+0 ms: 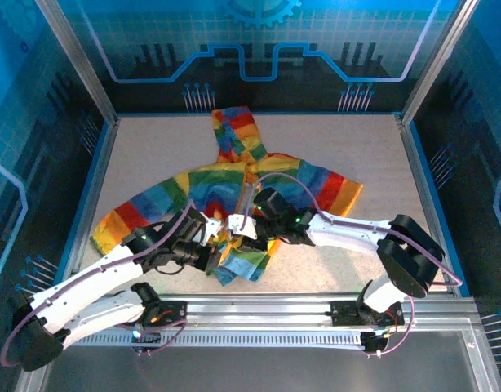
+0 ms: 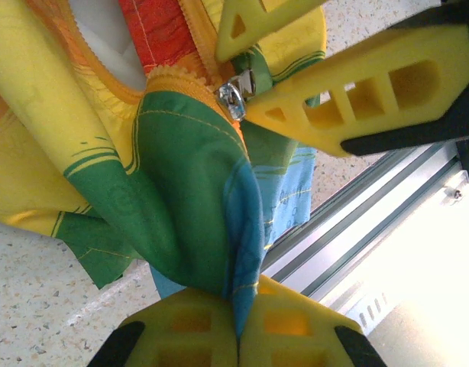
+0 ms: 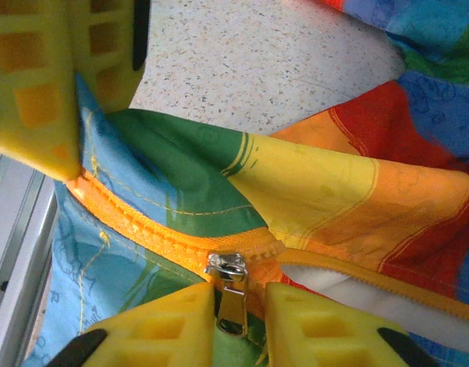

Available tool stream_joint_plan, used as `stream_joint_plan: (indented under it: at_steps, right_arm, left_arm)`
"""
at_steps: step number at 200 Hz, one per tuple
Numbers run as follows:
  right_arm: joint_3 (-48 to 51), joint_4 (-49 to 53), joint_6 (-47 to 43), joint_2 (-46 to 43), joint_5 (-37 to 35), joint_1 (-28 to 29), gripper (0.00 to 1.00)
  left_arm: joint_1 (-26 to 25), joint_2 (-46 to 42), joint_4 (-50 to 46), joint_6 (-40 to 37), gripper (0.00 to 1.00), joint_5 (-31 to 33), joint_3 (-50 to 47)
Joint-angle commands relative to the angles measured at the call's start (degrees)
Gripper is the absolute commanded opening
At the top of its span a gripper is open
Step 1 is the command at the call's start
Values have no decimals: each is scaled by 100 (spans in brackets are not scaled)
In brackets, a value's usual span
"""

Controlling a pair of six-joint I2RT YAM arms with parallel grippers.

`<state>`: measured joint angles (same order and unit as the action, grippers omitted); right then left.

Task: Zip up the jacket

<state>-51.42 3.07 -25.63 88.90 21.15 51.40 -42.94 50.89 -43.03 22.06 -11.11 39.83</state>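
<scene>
From above, the jacket lies spread in the middle of the surface, with its hood toward the far side. My left arm and my right arm meet over its lower front, near the metal rail. In the left wrist view, my left fingers are pressed together on a fold of green and blue fabric at the bottom edge of the jacket, and it hangs up from them in a tight ridge. Above it, my right fingers stand just beside the silver zipper slider. In the right wrist view, my right fingers have a narrow gap, and the pull tab sits inside it; I cannot tell if they really pinch it. The orange zipper tape is joined left of the slider, and right of it the white lining shows.
</scene>
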Motion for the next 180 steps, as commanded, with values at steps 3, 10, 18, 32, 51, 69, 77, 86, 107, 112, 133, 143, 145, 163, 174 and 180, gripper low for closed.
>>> stream_joint_plan:
  at_steps: [3, 10, 18, 32, 51, 69, 77, 86, 107, 112, 133, 143, 145, 163, 174, 180]
  right_arm:
    - [-184, 89, 6, 57, 69, 55, 17]
    - [-172, 110, 6, 56, 49, 55, 14]
    - [-176, 147, 0, 48, 18, 54, 11]
    - [-162, 207, -4, 35, -35, 46, 8]
    - [-141, 264, -3, 4, -69, 22, 5]
    - [-123, 273, -4, -31, -148, 11, 1]
    - [-114, 275, -5, -41, -214, 2, 0]
    - [-105, 260, -12, -48, -333, 0, 0]
    - [-131, 268, -4, -49, -773, 2, 0]
    - [-144, 273, -4, -45, -869, 2, 0]
    - [-151, 268, -39, -80, -1117, -7, 0]
    - [-112, 185, -35, -114, -1235, -14, 0]
    - [-109, 181, -37, -116, -1244, -15, 0]
    - [-70, 111, -17, -128, -1426, -24, 0]
    - [-70, 115, 8, -112, -1566, -27, 0]
    - [-70, 115, 16, -102, -1648, -28, 0]
  left_arm:
    - [-28, -49, -107, -69, 0, 31, 156]
    - [-30, -55, -104, -71, 0, 31, 147]
    - [-31, -66, -115, -65, 0, 32, 152]
    - [-33, -79, -118, -62, 0, 39, 151]
    - [-32, -88, -138, -49, 0, 48, 165]
    - [-32, -101, -153, -44, 0, 57, 187]
    - [-31, -104, -161, -37, 0, 57, 195]
    - [-37, -104, -172, -36, 0, 57, 205]
    - [-32, -121, -202, -18, 0, 53, 225]
    - [-33, -125, -217, -10, 0, 53, 229]
    - [-35, -139, -239, 8, 0, 48, 251]
    - [-35, -141, -250, 17, 0, 48, 255]
    - [-33, -140, -250, 17, 0, 44, 261]
    - [-33, -133, -281, 40, 0, 35, 273]
    - [-30, -135, -302, 59, 0, 26, 273]
    - [-32, -140, -314, 68, 0, 22, 278]
